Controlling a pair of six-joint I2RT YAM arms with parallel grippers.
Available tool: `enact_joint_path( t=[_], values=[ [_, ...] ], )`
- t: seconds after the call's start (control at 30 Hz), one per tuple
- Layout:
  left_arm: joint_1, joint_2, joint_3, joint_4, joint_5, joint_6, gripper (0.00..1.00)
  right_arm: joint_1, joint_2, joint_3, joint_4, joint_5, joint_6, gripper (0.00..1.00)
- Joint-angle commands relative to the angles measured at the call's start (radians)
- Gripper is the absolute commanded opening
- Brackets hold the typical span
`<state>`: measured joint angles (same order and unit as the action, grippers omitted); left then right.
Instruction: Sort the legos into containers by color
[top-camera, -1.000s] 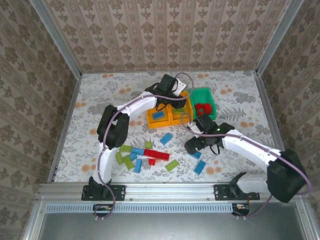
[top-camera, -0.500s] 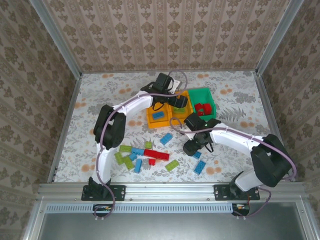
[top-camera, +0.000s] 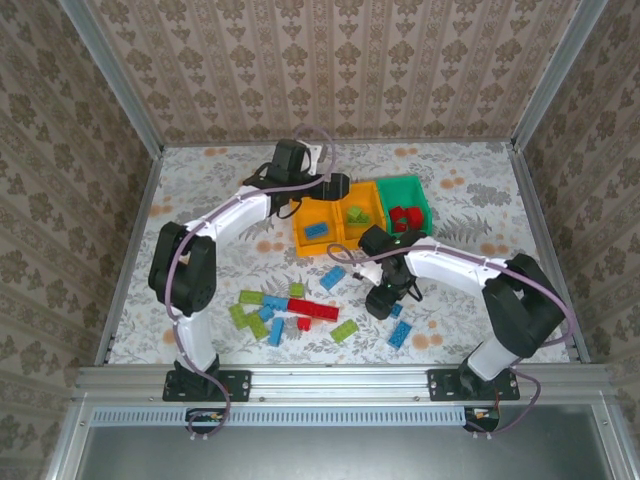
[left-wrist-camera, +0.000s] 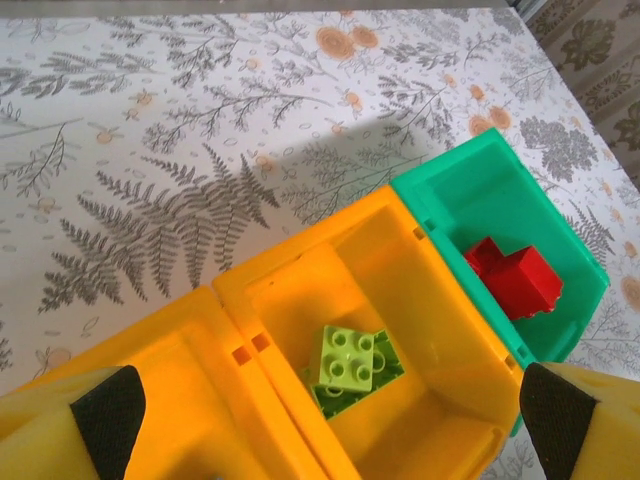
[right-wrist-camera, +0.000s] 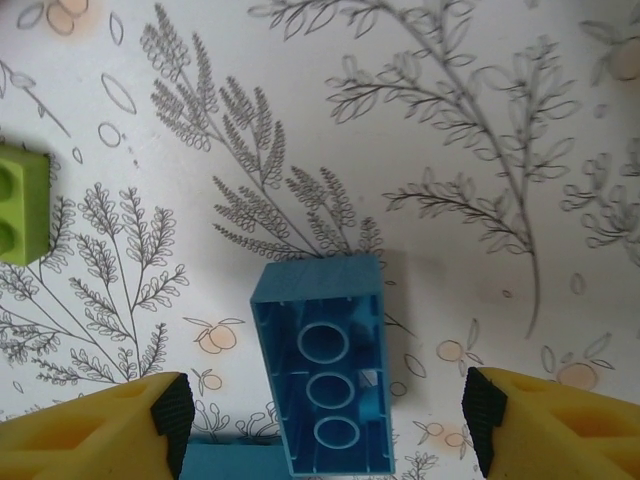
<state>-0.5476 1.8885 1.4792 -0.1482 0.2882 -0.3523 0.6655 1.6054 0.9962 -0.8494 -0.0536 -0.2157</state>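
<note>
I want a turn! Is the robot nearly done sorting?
Not nearly. Red bricks sit in the green bin, green ones in an orange bin, one blue in the other. The right claw is open over a blue brick on the table. About a dozen lie loose.

Lots of bare worktop (top-camera: 500, 190) is left on both sides of the bin row (top-camera: 318, 243). Clear gaps are seen either side of the upturned blue brick (right-wrist-camera: 325, 375), but another blue brick (right-wrist-camera: 230, 462) is parked just beside its corner. The green brick (right-wrist-camera: 20, 215) is well apart.
</note>
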Motion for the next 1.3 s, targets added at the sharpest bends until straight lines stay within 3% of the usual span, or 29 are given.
enact_joint_path(
  t=[0.0,0.17,0.43,0.6,0.77,0.97,1.27],
  values=[
    [0.012,-0.048,-0.036,0.026,-0.005,-0.022,1.0,0.017,0.043,0.021,-0.088,-0.009,-0.047,0.75],
    [0.027,-0.076,-0.07,0.026,-0.019,-0.017,1.0,0.026,0.084,0.026,-0.08,0.047,-0.043,0.72],
    [0.041,-0.135,-0.139,0.027,-0.04,-0.013,1.0,0.026,0.098,0.068,-0.039,0.087,-0.006,0.4],
    [0.047,-0.207,-0.214,0.005,-0.096,0.019,1.0,0.017,-0.011,0.126,0.102,0.021,0.048,0.32],
    [0.062,-0.297,-0.324,-0.021,-0.165,0.043,1.0,-0.03,-0.006,0.218,0.283,-0.122,0.186,0.3],
    [0.068,-0.4,-0.462,-0.032,-0.232,0.068,1.0,-0.057,0.163,0.419,0.346,-0.244,0.415,0.3],
    [0.112,-0.516,-0.623,-0.035,-0.246,0.052,1.0,-0.1,0.401,0.668,0.318,-0.245,0.687,0.3]
  ],
)
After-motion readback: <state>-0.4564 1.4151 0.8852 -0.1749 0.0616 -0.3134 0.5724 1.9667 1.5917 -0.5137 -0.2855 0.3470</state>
